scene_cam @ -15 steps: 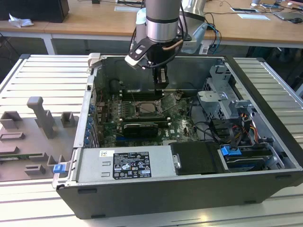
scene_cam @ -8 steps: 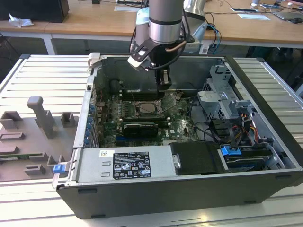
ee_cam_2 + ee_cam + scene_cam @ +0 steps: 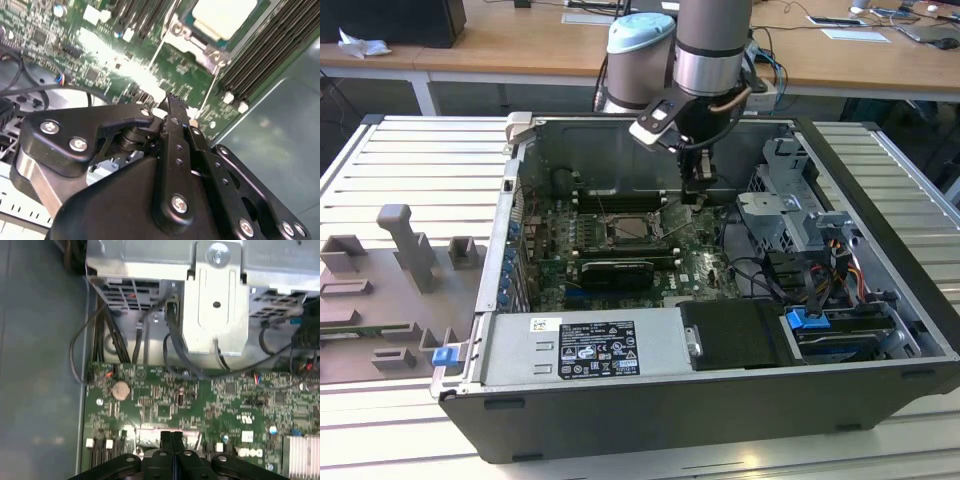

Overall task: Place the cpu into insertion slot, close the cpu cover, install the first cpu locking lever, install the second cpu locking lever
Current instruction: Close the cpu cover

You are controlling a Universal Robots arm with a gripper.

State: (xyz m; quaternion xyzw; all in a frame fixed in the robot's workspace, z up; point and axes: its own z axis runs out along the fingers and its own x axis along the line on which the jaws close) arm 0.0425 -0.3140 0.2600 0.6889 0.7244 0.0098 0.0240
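The cpu (image 3: 225,17) shows its pale face inside the insertion slot (image 3: 638,229) on the green board. The silver cpu cover (image 3: 196,44) frames it and seems to lie flat over it. A thin wire locking lever (image 3: 161,46) sticks out from the frame's side, between the slot and my fingers. My gripper (image 3: 698,196) hangs low over the board, just to the exterior view's right of the slot. Its black fingers (image 3: 171,438) are pressed together, shut, with nothing visible between them. The fingertips (image 3: 172,101) hover close above the board near a white connector.
The open computer case (image 3: 650,420) walls the board in. Black memory slots (image 3: 270,50) flank the socket. A metal drive cage (image 3: 215,305) with loose cables (image 3: 760,270) stands at the exterior view's right. A black graphics card (image 3: 615,270) lies in front of the socket. A coin battery (image 3: 120,389) sits on the board.
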